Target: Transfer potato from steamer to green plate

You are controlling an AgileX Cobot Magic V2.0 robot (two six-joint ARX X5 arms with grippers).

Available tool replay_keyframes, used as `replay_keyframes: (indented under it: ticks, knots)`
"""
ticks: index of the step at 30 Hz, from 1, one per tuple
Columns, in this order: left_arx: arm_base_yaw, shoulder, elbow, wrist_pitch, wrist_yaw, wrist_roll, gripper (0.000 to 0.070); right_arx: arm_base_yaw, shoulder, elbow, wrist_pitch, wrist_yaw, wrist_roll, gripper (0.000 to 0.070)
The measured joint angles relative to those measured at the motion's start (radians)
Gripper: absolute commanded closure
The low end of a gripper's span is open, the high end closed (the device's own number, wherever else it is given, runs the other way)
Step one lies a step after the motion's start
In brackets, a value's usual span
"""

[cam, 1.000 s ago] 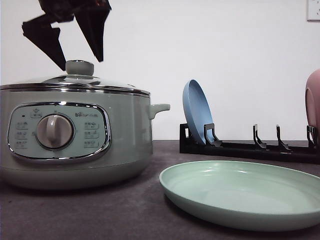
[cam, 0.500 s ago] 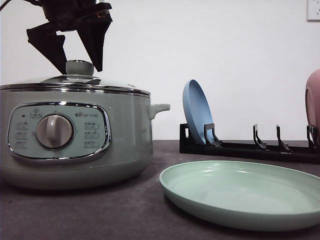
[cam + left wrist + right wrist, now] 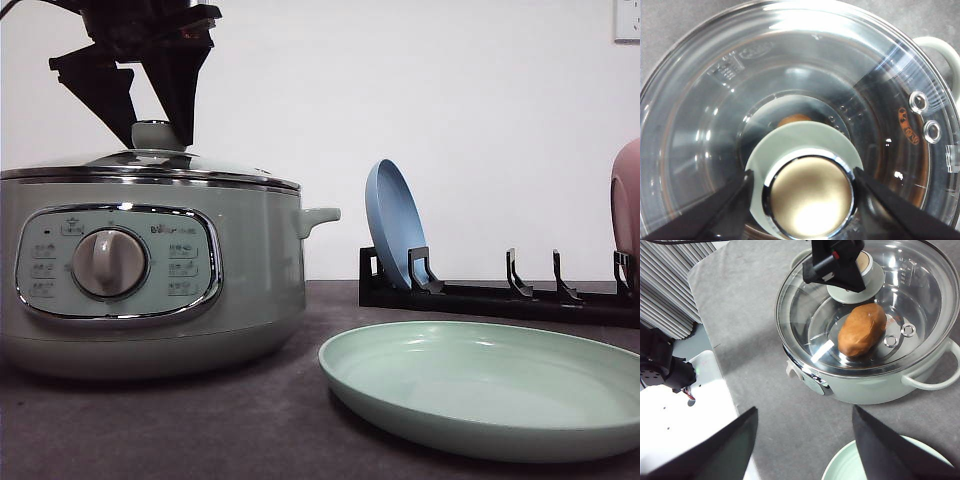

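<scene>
since a second ago the left pincer (image 3: 152,125) has come lower over the steamer (image 3: 150,270), and its two dark fingers (image 3: 100,95) now hang on either side of the lid's green knob (image 3: 159,134), closed in and gripping it. in the left wrist view the fingertips (image 3: 730,207) flank the knob's shiny metal cap (image 3: 810,197), closed against the knob's sides, so the pincer holds the knob. the glass lid (image 3: 800,90) sits closed on the steamer, and the potato (image 3: 862,329) lies inside under it, seen orange-brown through the glass in the right wrist view, just beside the knob and near two small metal vents (image 3: 899,336). the right pincer (image 3: 802,450) hangs high above the grey desk (image 3: 755,340), its fingers spread apart with nothing between them, over the space between the steamer and the green plate (image 3: 490,385). the green plate lies flat on the desk to the right of the steamer, apart from it. behind it a black rack (image 3: 500,290) holds a blue plate (image 3: 393,225) upright on edge, and a pink plate (image 3: 626,215) shows at the right edge.
</scene>
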Motion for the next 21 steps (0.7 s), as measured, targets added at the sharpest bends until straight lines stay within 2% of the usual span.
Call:
replay_keyframes:
  ticks: [4,9,21]
  knots:
    - [-0.004,0.0,0.002,-0.001,0.0,-0.001,0.0557,0.0,0.0,0.0,0.0,0.0,0.0,0.0328]
    - [-0.005,0.0,0.004,-0.002,-0.001,0.003,0.0699,0.0,0.0,0.0,0.0,0.0,0.0,0.0328]
    - [-0.002,-0.004,0.005,0.001,-0.001,0.003,0.0697,0.0,0.0,0.0,0.007,0.019,0.0,0.0327]
